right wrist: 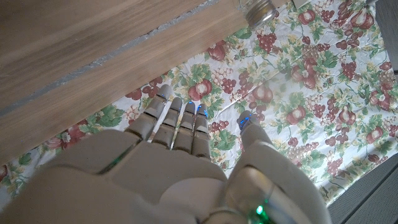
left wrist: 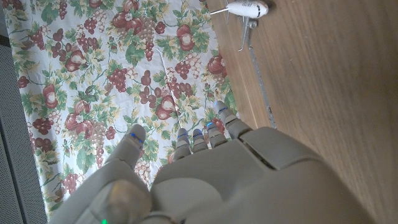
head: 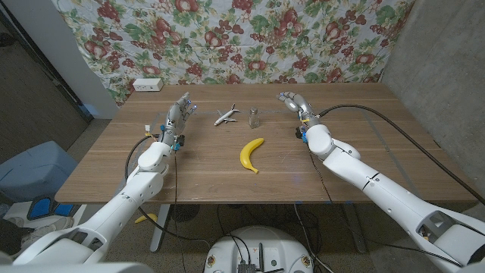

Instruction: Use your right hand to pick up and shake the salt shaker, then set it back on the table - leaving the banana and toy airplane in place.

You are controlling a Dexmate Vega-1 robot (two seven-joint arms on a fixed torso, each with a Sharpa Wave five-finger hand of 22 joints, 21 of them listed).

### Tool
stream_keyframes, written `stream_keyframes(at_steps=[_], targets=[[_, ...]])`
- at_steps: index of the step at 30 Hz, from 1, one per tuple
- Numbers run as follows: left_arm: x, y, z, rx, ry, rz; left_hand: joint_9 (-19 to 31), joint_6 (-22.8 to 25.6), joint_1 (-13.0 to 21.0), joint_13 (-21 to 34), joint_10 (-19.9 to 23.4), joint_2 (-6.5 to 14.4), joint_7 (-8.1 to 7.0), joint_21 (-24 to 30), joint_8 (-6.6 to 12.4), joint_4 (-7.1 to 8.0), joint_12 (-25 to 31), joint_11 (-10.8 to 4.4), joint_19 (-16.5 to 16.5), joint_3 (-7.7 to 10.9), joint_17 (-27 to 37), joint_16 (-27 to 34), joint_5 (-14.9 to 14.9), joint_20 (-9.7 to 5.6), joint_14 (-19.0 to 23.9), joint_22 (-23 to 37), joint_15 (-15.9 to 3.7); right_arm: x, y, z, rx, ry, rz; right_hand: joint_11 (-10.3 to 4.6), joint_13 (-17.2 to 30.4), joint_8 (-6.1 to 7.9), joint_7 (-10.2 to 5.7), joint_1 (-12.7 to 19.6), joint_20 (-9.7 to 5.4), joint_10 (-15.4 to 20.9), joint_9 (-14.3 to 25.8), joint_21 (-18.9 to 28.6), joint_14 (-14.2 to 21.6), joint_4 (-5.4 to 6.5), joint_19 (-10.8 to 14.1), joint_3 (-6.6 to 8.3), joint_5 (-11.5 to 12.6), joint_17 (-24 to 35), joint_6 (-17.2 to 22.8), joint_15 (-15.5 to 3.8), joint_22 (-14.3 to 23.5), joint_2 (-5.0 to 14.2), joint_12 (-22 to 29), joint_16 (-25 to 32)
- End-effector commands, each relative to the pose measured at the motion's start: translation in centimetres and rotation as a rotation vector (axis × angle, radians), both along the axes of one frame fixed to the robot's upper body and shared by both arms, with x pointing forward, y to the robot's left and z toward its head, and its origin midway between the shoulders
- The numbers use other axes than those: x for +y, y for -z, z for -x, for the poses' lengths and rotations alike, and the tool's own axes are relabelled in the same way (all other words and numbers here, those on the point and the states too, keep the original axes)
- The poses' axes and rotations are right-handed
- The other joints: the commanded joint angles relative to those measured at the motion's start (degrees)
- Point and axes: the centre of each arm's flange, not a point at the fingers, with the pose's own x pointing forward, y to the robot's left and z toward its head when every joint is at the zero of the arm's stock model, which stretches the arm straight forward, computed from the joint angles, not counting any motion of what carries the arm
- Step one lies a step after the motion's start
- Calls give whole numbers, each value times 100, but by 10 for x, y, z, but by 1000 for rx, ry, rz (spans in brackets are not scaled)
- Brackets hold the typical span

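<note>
A: Nearest the head camera are the two arms. What's the left robot hand (head: 179, 114) doing?

B: It holds nothing, fingers apart and reaching out, left of the plane (head: 224, 116). In the left wrist view that robot hand (left wrist: 205, 174) shows its palm, fingers (left wrist: 181, 142) spread toward the floral cloth (left wrist: 93, 81), with the plane (left wrist: 247, 9) on the desk (left wrist: 329, 74) beyond.

A: And the right robot hand (head: 296, 104)?

B: Also holding nothing, fingers partly curled and slightly parted, right of the shaker (head: 254, 117) and clear of it. The right wrist view shows that robot hand (right wrist: 186, 168) with its fingers (right wrist: 186, 124) partly bent, and the shaker (right wrist: 255, 9) at the frame's edge.

A: Where is the shaker, then?

B: Upright on the desk (head: 341, 174), just right of the plane. The banana (head: 251, 154) lies nearer the robot than the shaker, apart from it. A white box (head: 147, 85) sits at the desk's far edge, left of the plane, before the cloth (head: 250, 38).
</note>
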Motion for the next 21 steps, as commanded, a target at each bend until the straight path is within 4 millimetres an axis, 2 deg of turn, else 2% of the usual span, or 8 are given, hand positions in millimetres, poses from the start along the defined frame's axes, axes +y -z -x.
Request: stream_keyframes(at_steps=[1,21], targets=[[1,2,1,0,0,0,19,28,-44,23,34,150,-26,-16,-18,-31,-8,-22,35,18,20,-2,-25,15,35,29,-103,7,5,-1,19,42,74,-38,18,-12,-18,35,-2,46,27,-14,-8,-25,50,15,28,24,39,-60,28,53,4,24],[0,2,3,2,-3,0,19,31,-59,23,32,154,-33,-48,-19,-48,-14,-27,50,26,19,-5,-26,16,35,31,-107,22,10,-6,49,82,148,-67,24,-31,-65,94,-28,30,30,-41,-34,-24,60,29,46,48,14,-115,30,82,-10,36]])
